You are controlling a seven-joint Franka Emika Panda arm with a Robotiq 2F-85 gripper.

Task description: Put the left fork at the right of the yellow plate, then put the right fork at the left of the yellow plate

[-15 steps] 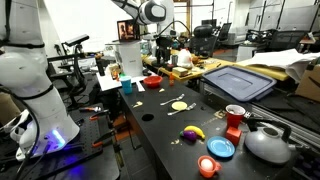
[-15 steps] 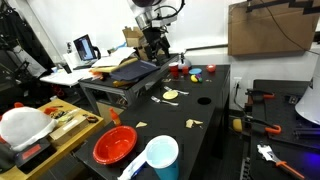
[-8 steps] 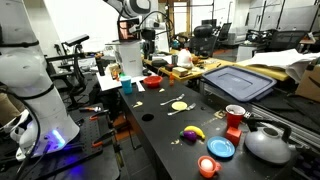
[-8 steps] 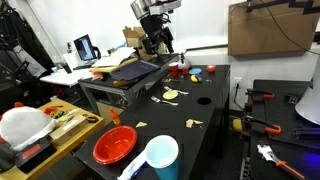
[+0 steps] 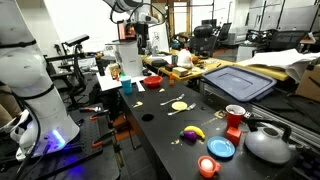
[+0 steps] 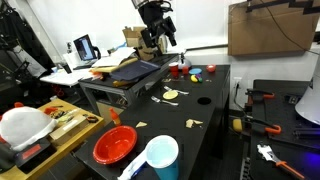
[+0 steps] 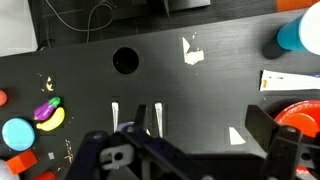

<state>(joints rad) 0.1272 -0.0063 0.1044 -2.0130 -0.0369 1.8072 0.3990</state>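
The small pale-yellow plate (image 5: 179, 104) lies in the middle of the black table and also shows in an exterior view (image 6: 171, 95). In the wrist view two pale forks lie side by side, one to the left (image 7: 115, 114) and one to the right (image 7: 157, 115). Only a sliver of the plate shows there; the gripper body covers the spot below the forks. My gripper (image 7: 190, 150) is open and empty, high above the table, seen in both exterior views (image 5: 137, 35) (image 6: 155, 38), well away from the forks.
A red bowl (image 5: 152, 82) and a blue cup (image 5: 127, 86) stand at the table's far end. A blue plate (image 5: 220, 148), a red cup (image 5: 234, 116) and a banana toy (image 5: 193, 132) sit at the near end. A round hole (image 7: 125, 60) is in the tabletop.
My arm has risen and swung away from the table centre toward the far end. The forks and plate have not moved.
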